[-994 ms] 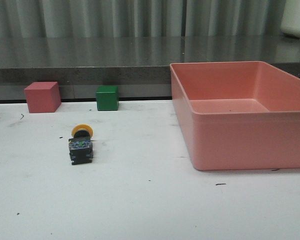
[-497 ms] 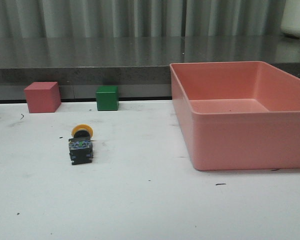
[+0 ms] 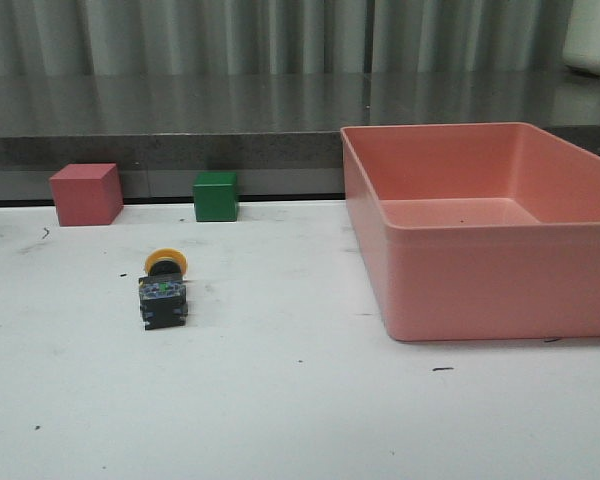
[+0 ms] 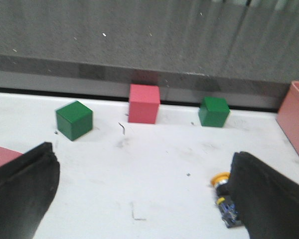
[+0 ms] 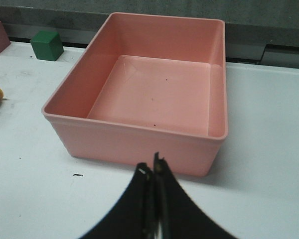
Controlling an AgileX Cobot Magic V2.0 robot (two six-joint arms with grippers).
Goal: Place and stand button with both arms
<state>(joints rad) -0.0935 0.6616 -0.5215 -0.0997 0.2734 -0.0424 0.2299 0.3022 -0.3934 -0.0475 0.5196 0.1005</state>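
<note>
The button [image 3: 163,290] lies on its side on the white counter [image 3: 280,400], its yellow cap pointing toward the back wall and its blocky base toward the camera. Behind it stand a pink cube [image 3: 85,194] and a green cube [image 3: 215,196], well apart from it. A pink bin [image 3: 480,290] sits to the right. The left hand [image 4: 139,199] is spread wide and holds nothing, the button well below it on the counter. The right hand [image 5: 152,172] is pressed closed, empty, near the bin.

Smooth matt pink plastic bin [image 3: 480,270]
</note>
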